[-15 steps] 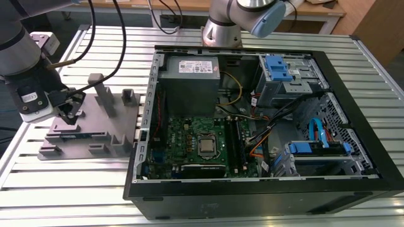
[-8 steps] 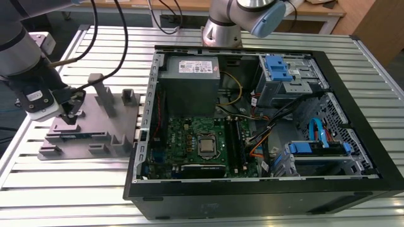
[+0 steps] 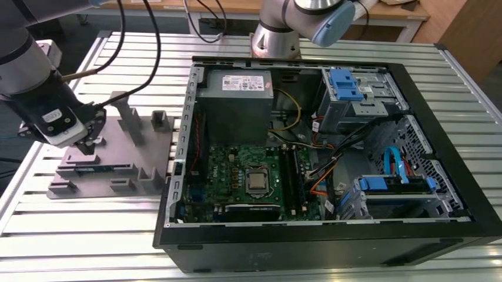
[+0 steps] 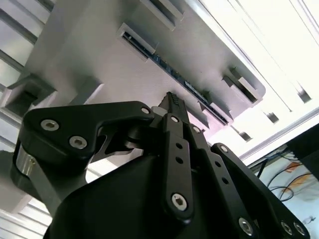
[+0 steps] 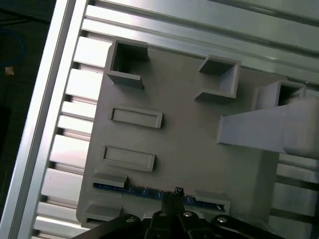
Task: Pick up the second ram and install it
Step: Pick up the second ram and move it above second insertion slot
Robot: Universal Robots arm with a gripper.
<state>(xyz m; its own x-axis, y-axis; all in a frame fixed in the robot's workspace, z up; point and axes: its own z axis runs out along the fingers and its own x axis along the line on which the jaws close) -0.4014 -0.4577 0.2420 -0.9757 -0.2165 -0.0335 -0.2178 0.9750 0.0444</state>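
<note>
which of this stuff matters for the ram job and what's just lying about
Job: ram stick, gripper right by it, grey tray holding it, motherboard in the open computer case.
Lying about: power supply, blue drive brackets, cables, slatted table.

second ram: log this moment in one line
gripper at second ram | second ram in grey fixture tray slot | tray beside open computer case

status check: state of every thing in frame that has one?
second ram: standing on edge in its slot in the fixture tray, not lifted out.
gripper: low over the middle of the second ram; contact unclear.
fixture tray: flat on the slatted table, holding the second ram.
computer case: lying on its side, side panel off, inside exposed.
</note>
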